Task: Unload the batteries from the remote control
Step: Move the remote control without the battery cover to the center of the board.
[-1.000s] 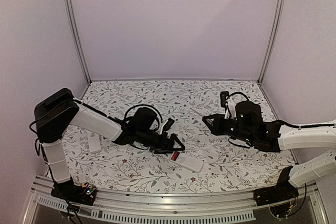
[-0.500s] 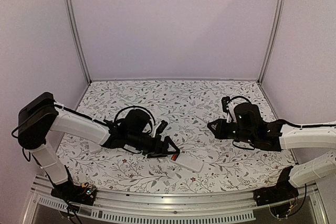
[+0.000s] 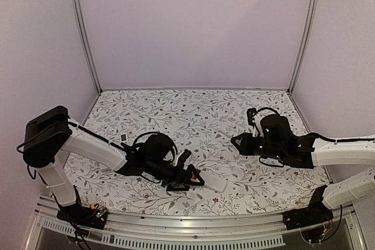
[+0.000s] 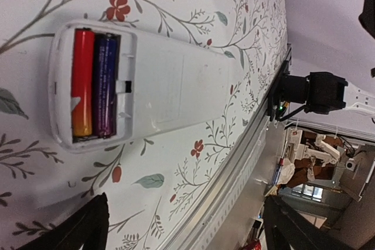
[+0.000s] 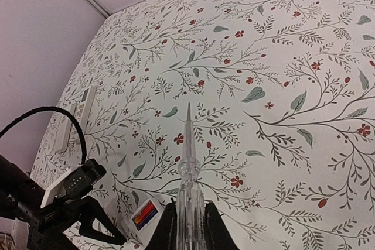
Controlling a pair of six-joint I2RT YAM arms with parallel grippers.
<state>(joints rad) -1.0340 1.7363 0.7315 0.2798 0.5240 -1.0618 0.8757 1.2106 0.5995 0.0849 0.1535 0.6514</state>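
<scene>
Both arms stretched low; left hand (image 3: 190,180) spread wide, right hand (image 3: 237,141) pinched on a clear stick (image 5: 188,162).

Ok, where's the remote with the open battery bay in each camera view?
Top external: the remote lies near the front edge, centre, its left end at the left pincer.
Left wrist: upper left, red and dark batteries showing.
Right wrist: bottom left, left of the clear tool held in the right pincer.
Shared landmark: the open left pincer, next to the remote in every view.
</scene>
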